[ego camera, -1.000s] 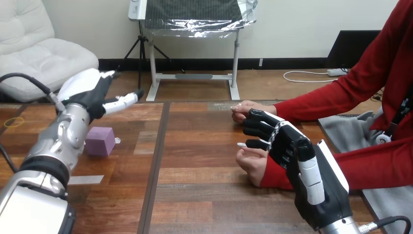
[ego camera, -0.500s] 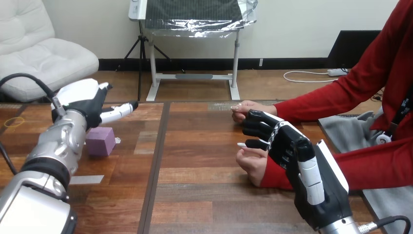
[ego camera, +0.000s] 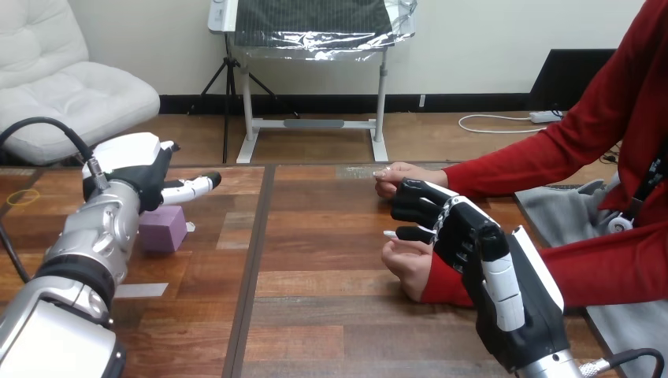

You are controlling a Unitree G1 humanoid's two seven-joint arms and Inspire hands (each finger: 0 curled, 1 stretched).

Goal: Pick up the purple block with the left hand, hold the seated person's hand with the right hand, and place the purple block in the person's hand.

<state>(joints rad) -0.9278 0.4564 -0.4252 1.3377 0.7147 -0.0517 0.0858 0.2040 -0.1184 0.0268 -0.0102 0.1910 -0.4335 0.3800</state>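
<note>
Evidently the purple block (ego camera: pixel 163 228) lay ungrasped close by my straight-fingered left hand (ego camera: pixel 142 169); whether my right hand (ego camera: pixel 461 228) clasped the person's hand (ego camera: pixel 406 264), unclear.

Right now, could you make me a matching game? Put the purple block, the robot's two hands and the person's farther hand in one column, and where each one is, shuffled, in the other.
Things
1. purple cube-shaped block
2. robot's left hand
3. robot's right hand
4. person's farther hand

Places
A. close by the person's nearer hand, at the right
B. resting on the wooden table, at its left
C. near the table's far edge, right of the middle
D. in the air close to the block

Pairs: 1-B, 2-D, 3-A, 4-C
</note>
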